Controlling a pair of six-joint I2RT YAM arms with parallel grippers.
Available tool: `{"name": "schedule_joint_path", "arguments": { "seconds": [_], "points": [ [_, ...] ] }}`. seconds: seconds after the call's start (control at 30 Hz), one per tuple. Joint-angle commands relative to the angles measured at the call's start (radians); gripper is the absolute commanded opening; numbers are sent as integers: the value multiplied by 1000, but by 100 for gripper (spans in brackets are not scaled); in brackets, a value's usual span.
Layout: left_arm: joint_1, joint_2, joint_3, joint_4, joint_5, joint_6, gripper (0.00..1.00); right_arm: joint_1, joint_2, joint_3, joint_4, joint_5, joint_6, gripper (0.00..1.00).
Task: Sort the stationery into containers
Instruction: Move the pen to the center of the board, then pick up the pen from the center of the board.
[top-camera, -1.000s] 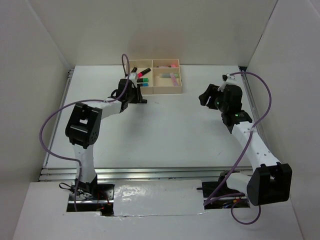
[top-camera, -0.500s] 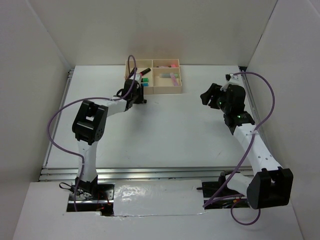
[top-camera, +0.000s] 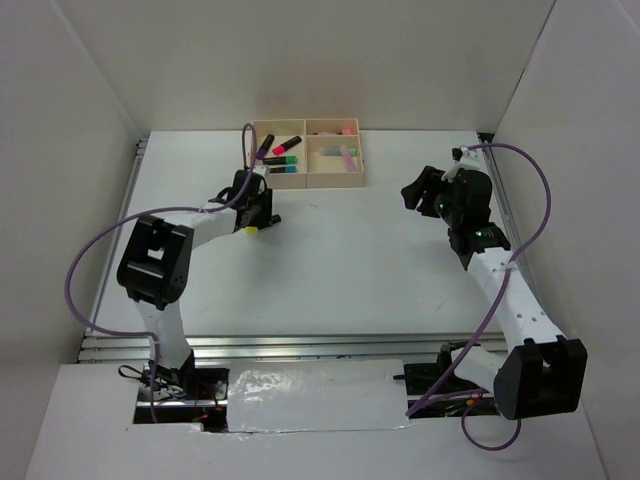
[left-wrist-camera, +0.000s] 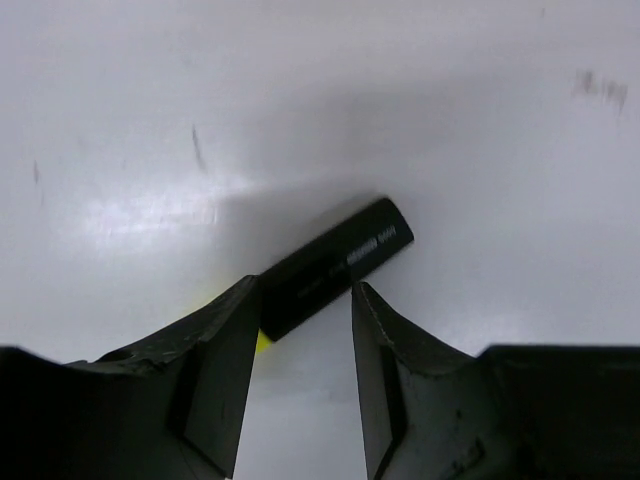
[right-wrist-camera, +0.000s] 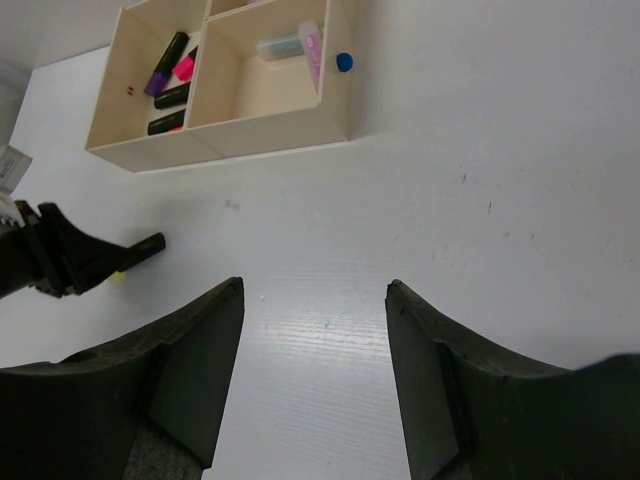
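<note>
Marker (left-wrist-camera: 335, 265), black, lies slantwise between left fingers (left-wrist-camera: 225, 370); pinched or loose, cannot tell.

One finger (left-wrist-camera: 215, 370) of my left gripper (left-wrist-camera: 306, 290) covers most of the yellow end of the black marker (left-wrist-camera: 345, 260), and I cannot tell whether the fingers press it. From my right wrist the tray (right-wrist-camera: 250, 136) loses its far compartments past the top edge.

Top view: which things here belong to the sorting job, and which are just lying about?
Job in hand:
- beige tray
- markers already in it
- loose black marker with a yellow end

Just there:
- purple cables
- metal rail along the near edge
</note>
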Motion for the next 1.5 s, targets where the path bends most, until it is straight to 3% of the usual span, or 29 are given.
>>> {"name": "schedule_joint_path", "arguments": {
  "seconds": [0.0, 0.17, 0.2, 0.23, 0.27, 0.3, 0.33, 0.4, 0.5, 0.77, 1.13, 1.47],
  "points": [
    [-10, -153, -52, 6, 27, 29, 54, -1, -42, 44, 3, -6, -16, 66],
    [-11, -176, 91, -176, 140, 144, 58, 2, -61, 44, -9, -30, -44, 66],
    [14, -182, 125, -199, 241, 226, 59, 2, -67, 43, -12, -40, -56, 66],
    [15, -192, 126, -219, 242, 269, 59, 0, -71, 43, -15, -59, -68, 66],
    [56, -199, 145, -236, 400, 341, 60, -1, -77, 40, -17, -82, -84, 67],
    [79, -201, 159, -288, 463, 415, 66, -4, -82, 34, -15, -122, -95, 68],
    [96, -195, 178, -327, 519, 450, 81, -4, -90, 22, -11, -139, -108, 68],
    [131, -125, 283, -505, 573, 548, 84, -4, -94, 17, -14, -175, -122, 69],
    [154, -46, 372, -629, 529, 610, 79, -6, -84, 20, -32, -190, -127, 70],
    [133, 2, 313, -698, 489, 744, 77, -17, -41, 55, -74, -204, -142, 70],
    [51, 86, 276, -597, 273, 669, 70, -24, -22, 58, -97, -202, -147, 69],
    [47, 86, 238, -519, 217, 704, 70, -26, -5, 74, -116, -230, -148, 69]
  ]
}}
